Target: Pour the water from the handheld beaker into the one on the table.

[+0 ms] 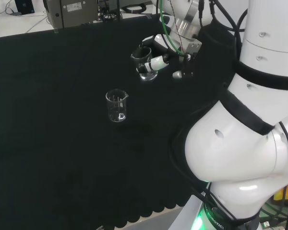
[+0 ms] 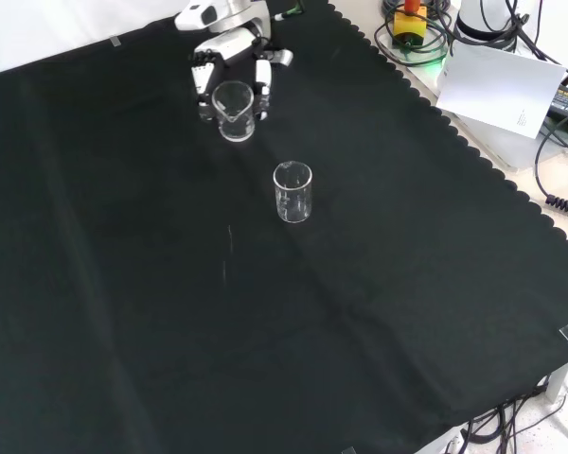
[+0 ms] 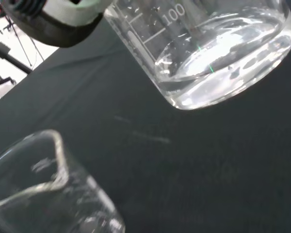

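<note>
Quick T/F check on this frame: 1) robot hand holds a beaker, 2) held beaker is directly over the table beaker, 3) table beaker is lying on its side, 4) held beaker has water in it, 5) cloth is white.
1. True: the robot hand is curled round a held beaker.
2. False: in the front view the held beaker is up and to the left of the table beaker, with cloth between them.
3. False: the table beaker stands upright on the cloth.
4. True: the wrist view shows water at its bottom.
5. False: the cloth is black.
</note>
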Available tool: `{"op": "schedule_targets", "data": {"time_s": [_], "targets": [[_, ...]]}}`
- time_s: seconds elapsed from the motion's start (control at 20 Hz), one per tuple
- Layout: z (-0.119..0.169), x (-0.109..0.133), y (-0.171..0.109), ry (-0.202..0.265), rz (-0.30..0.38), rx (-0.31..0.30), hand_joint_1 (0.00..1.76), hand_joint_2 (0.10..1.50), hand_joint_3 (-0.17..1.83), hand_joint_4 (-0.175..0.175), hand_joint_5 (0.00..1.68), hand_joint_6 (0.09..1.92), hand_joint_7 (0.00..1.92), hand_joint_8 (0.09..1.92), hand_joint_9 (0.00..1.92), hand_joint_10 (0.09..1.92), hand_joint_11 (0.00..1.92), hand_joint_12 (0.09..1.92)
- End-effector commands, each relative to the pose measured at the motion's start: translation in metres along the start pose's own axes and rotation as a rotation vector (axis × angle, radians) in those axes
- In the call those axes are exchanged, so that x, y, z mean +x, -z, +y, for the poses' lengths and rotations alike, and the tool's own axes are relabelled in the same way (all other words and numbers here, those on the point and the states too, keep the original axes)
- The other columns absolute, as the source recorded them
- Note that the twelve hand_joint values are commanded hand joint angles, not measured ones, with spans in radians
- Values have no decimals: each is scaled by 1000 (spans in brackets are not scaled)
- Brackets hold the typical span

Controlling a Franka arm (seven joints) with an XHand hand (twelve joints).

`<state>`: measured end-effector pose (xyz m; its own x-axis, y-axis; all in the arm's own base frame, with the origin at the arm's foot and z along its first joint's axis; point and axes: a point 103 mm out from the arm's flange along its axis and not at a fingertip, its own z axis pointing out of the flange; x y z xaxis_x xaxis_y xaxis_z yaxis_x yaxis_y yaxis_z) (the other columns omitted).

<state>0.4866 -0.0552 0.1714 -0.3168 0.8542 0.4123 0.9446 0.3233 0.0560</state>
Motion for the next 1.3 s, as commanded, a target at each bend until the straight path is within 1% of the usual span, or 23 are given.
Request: {"op": "schedule_targets", "data": {"time_s": [0.05,0.25,0.4,0.45,0.6,0.75,0.95,1.1,1.3], "targets": [[-29,25,-4,32,-33,99,1193,1091,-175,-166,1201,708,1422,1046,1589,679,1372,778],[-36,39,-14,53,-66,168,1191,1096,-175,-169,1188,732,1414,1075,1580,709,1360,795],[-35,46,-24,56,-112,240,1190,1105,-175,-174,1164,773,1402,1113,1566,756,1346,821],[-33,48,-27,54,-143,272,1189,1107,-175,-175,1160,779,1401,1119,1565,764,1344,826],[-27,50,-32,45,-202,353,1188,1112,-175,-175,1149,800,1398,1138,1557,792,1339,839],[-19,50,-37,25,-255,422,1186,1116,-175,-175,1138,819,1395,1154,1552,816,1336,852],[-12,51,-40,10,-303,482,1185,1118,-175,-175,1134,826,1396,1161,1554,827,1341,860],[-7,54,-40,11,-350,531,1185,1119,-175,-175,1132,830,1398,1165,1554,831,1343,864],[-6,56,-35,5,-383,578,1185,1120,-175,-175,1129,834,1400,1170,1556,838,1343,869]]}}
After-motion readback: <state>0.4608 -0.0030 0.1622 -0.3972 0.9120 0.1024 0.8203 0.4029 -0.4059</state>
